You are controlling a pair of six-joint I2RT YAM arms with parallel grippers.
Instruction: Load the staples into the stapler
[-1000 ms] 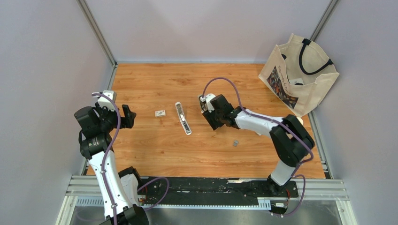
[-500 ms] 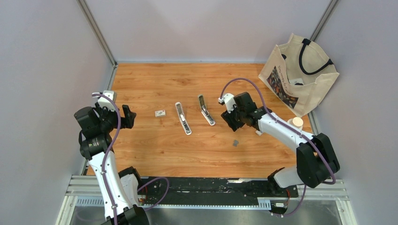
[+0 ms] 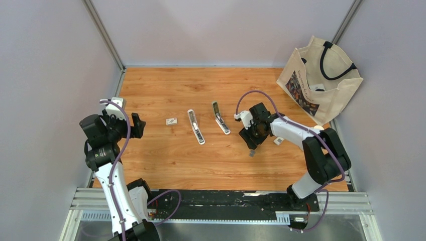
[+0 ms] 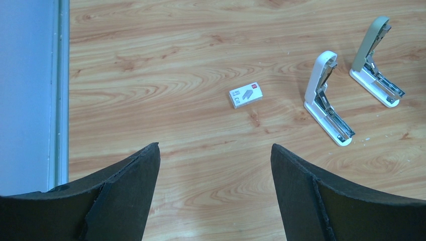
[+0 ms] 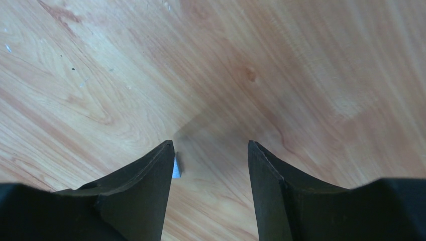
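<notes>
Wood desk (image 3: 166,165), grey walls (image 3: 226,30): staples (image 3: 252,153) lie flat right of centre toward near edge, right jaws spread, empty, just over them; left jaws wide, empty; strip prob. light, stiff, snaps easily, so pinch long sides mid-length.

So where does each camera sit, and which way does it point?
Top view: fixed above and behind the arms, looking down on the wooden table; both arms show.
Left wrist: on the left arm, looking over the table at a white stapler, a greenish stapler and a small box; its dark fingers show.
Right wrist: on the right arm, aimed down close at the wood; its fingers show, a grey strip beside one.
Shared: top and left wrist both show staplers and box.
</notes>
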